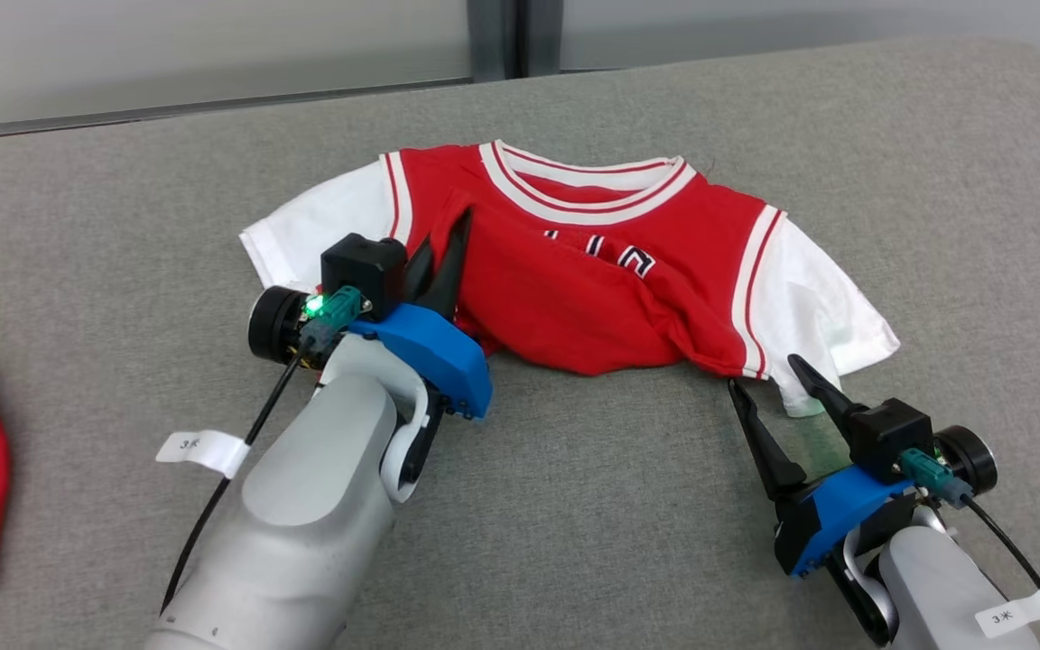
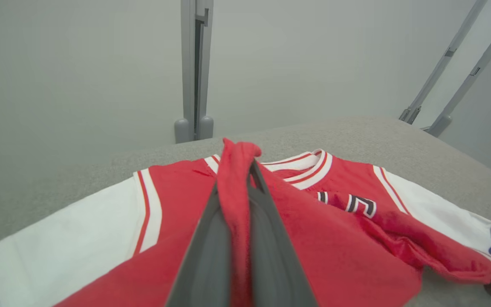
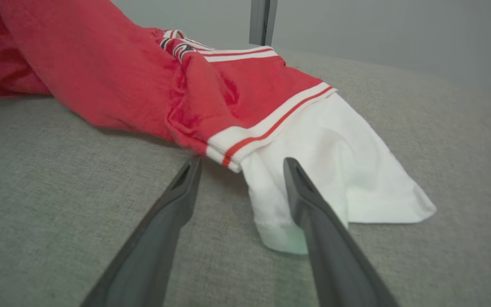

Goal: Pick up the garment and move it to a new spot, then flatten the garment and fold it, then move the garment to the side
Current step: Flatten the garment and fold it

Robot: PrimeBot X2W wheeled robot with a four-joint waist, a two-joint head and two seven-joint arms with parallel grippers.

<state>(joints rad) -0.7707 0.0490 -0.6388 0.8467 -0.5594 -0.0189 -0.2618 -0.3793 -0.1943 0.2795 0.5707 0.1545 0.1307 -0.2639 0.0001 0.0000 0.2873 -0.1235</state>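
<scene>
Garment (image 1: 592, 280): a soft, light, limp red jersey with white sleeves and striped trim, laid rumpled mid-table (image 1: 574, 506), lower half bunched up. It is judged best taken at the hem corners. A red fold is clamped in the left pincer (image 1: 443, 248); the right pincer (image 1: 766, 372) is spread apart around the near white corner.

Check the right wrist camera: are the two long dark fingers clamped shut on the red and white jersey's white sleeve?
No, the right gripper stands open, jaws apart, with part of the white sleeve lying between them.
</scene>
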